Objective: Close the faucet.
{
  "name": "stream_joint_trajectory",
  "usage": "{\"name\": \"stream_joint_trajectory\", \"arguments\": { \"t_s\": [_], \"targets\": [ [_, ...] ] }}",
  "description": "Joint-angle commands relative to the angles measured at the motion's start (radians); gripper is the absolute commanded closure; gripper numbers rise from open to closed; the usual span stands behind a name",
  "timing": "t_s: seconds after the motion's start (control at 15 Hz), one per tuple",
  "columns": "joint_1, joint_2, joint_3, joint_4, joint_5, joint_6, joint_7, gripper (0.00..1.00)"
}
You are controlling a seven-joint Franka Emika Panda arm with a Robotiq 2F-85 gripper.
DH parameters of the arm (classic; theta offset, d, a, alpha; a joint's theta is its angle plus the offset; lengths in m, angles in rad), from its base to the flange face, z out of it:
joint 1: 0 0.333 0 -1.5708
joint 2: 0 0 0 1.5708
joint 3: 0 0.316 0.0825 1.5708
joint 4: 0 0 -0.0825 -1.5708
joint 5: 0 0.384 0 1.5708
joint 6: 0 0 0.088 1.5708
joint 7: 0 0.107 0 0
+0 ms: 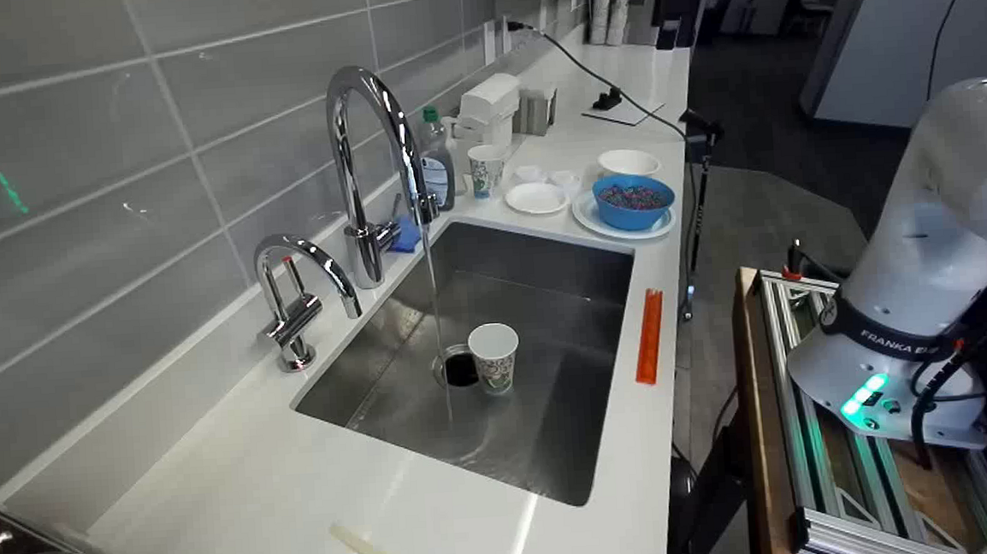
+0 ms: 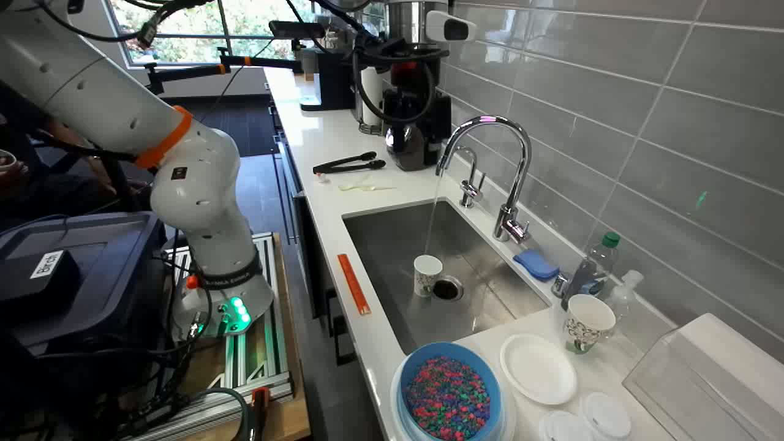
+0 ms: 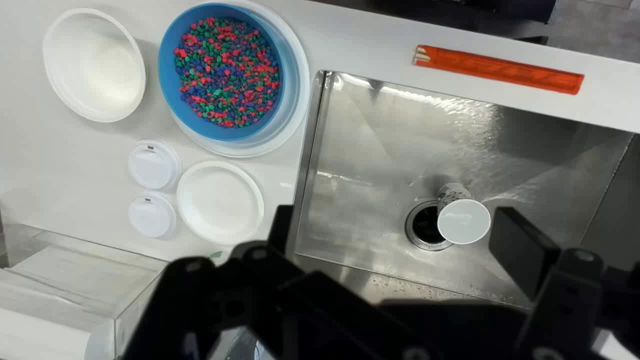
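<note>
Arching over the sink [image 1: 535, 253], the faucet [image 1: 348, 174] stands apart from the spread-fingered gripper [image 3: 397, 227].

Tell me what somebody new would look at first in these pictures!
Probably the tall shiny faucet, arching over the sink with a thin stream of water falling from it. Next might be the blue bowl of red, green and purple bits, on a white plate on the counter beside the sink. The big white robot arm, standing beside the counter, would likely catch their eye too.
</note>
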State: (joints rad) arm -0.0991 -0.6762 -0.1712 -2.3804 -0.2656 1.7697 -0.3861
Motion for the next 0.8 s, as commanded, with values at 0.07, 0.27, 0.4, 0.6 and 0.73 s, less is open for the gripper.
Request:
{"name": "stream_joint_trajectory", "arguments": {
  "t_s": [0.07, 0.27, 0.4, 0.6, 0.73],
  "targets": [
    [0.013, 0.000, -0.009, 0.003, -0.006, -0.005, 0.006, 0.00],
    [0.013, 0.000, -0.009, 0.003, -0.006, -0.005, 0.006, 0.00],
    [0.013, 0.000, -0.009, 0.003, -0.006, -0.005, 0.006, 0.00],
    [0.028, 0.030, 0.000, 0.008, -0.005, -0.002, -0.001, 0.00],
    [0.069, 0.083, 0.005, 0.010, 0.026, 0.023, -0.018, 0.00]
  ]
}}
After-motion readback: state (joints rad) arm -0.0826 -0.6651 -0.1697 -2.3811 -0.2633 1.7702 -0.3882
